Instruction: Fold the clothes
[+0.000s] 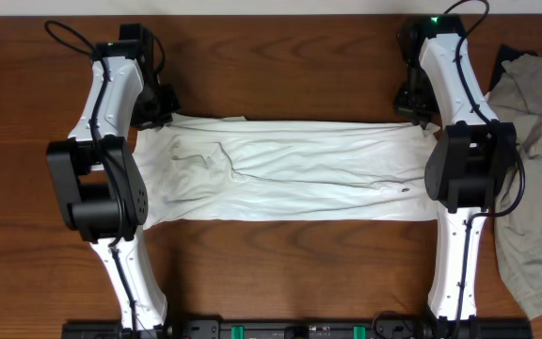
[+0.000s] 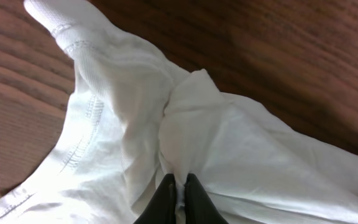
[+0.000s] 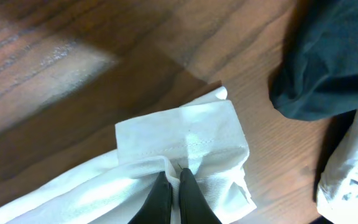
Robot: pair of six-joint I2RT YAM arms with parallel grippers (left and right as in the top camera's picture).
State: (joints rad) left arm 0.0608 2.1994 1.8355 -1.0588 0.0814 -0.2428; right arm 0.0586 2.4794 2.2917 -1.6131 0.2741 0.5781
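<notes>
Stretching across mid-frame, a white shirt (image 1: pixel 280 174) lies flat on the table (image 1: pixel 280 66).
At its top corners, the left gripper (image 2: pixel 178 185) and right gripper (image 3: pixel 173 179) are each clamped tight on cloth.

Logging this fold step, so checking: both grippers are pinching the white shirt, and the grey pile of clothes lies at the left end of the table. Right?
Not quite: the overhead view shows the grey pile of clothes at the right end of the table. The left gripper and right gripper do each pinch the white shirt.
</notes>
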